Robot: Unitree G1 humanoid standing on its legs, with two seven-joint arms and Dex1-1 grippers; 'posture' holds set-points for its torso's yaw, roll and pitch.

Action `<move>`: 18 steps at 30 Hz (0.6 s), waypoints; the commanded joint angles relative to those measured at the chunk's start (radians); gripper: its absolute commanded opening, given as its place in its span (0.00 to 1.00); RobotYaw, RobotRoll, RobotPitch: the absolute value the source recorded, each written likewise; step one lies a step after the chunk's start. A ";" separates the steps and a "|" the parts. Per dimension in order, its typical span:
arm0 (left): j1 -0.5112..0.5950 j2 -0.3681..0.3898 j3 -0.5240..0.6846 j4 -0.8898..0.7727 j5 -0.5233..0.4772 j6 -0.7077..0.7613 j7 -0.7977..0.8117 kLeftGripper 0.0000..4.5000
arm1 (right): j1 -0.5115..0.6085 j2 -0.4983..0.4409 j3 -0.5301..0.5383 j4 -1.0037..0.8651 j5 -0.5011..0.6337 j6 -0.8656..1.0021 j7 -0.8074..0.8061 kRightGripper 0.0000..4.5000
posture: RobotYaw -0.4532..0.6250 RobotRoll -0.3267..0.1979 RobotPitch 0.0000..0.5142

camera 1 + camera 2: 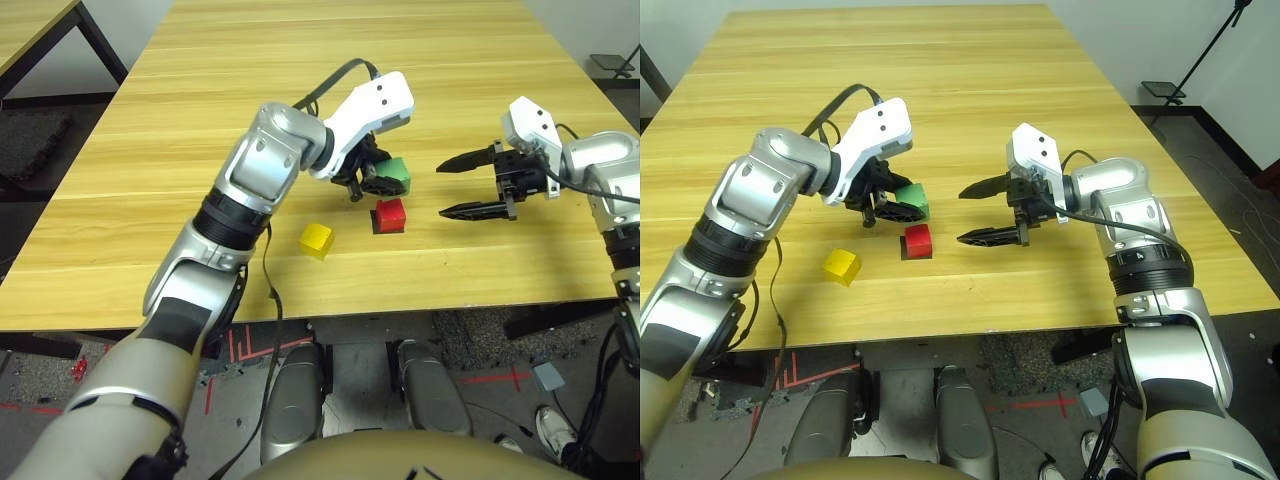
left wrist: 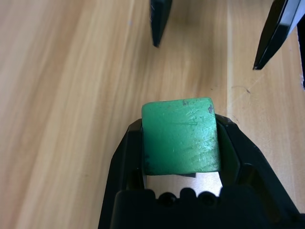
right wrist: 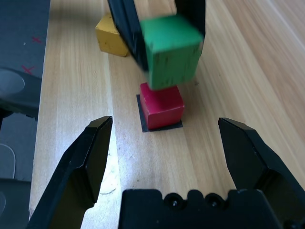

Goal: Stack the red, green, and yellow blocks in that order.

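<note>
My left gripper (image 1: pixel 378 180) is shut on the green block (image 1: pixel 397 175), holding it in the air just behind and above the red block (image 1: pixel 390 215); the green block (image 2: pixel 180 136) sits squarely between the fingers. The red block (image 3: pixel 161 106) rests on the table inside a dark square outline. The yellow block (image 1: pixel 317 240) lies on the table to the left of the red one, nearer the front edge. My right gripper (image 1: pixel 466 185) stands open to the right of the red block, fingers pointing toward it, nothing between them.
The wooden table (image 1: pixel 300 90) stretches far behind the blocks. Its front edge (image 1: pixel 400 305) runs close below the yellow and red blocks. A second table (image 1: pixel 30 25) stands at the far left, past a gap of dark floor.
</note>
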 commanded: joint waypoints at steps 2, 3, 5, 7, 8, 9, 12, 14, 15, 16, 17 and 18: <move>0.022 0.010 -0.069 0.055 0.023 -0.104 0.019 0.47 | 0.031 -0.011 -0.022 -0.047 0.024 0.021 -0.017 1.00 | 0.59 0.70 0.21; 0.024 0.010 -0.077 0.061 0.026 -0.118 0.021 0.47 | 0.036 -0.013 -0.023 -0.055 0.027 0.025 -0.021 1.00 | 0.58 0.70 0.21; 0.026 0.008 -0.090 0.071 0.025 -0.132 0.020 0.47 | 0.049 -0.016 -0.023 -0.073 0.032 0.033 -0.027 1.00 | 0.58 0.70 0.22; 0.024 0.006 -0.100 0.082 0.024 -0.147 0.019 0.47 | 0.060 -0.018 -0.025 -0.090 0.037 0.043 -0.033 1.00 | 0.58 0.70 0.22; 0.023 0.006 -0.103 0.084 0.023 -0.151 0.019 0.47 | 0.065 -0.019 -0.025 -0.100 0.040 0.050 -0.037 1.00 | 0.57 0.71 0.22; 0.021 0.005 -0.106 0.087 0.021 -0.154 0.018 0.47 | 0.070 -0.020 -0.026 -0.108 0.042 0.057 -0.041 1.00 | 0.57 0.71 0.22; 0.011 -0.002 -0.108 0.097 0.016 -0.154 0.017 0.47 | 0.082 -0.027 -0.030 -0.122 0.043 0.065 -0.048 1.00 | 0.57 0.71 0.23; 0.004 -0.009 -0.106 0.104 0.013 -0.152 0.017 0.47 | 0.087 -0.030 -0.031 -0.126 0.043 0.067 -0.051 1.00 | 0.56 0.71 0.23; 0.002 -0.012 -0.105 0.106 0.012 -0.151 0.018 0.47 | 0.089 -0.031 -0.031 -0.129 0.043 0.067 -0.053 1.00 | 0.56 0.72 0.23; -0.002 -0.016 -0.103 0.112 0.011 -0.151 0.018 0.47 | 0.091 -0.031 -0.031 -0.130 0.043 0.067 -0.054 1.00 | 0.56 0.72 0.24; -0.004 -0.019 -0.102 0.115 0.011 -0.151 0.019 0.47 | 0.093 -0.031 -0.031 -0.132 0.043 0.067 -0.055 1.00 | 0.56 0.72 0.24; -0.007 -0.022 -0.101 0.123 0.011 -0.155 0.020 0.47 | 0.094 -0.030 -0.032 -0.134 0.042 0.069 -0.057 1.00 | 0.56 0.72 0.24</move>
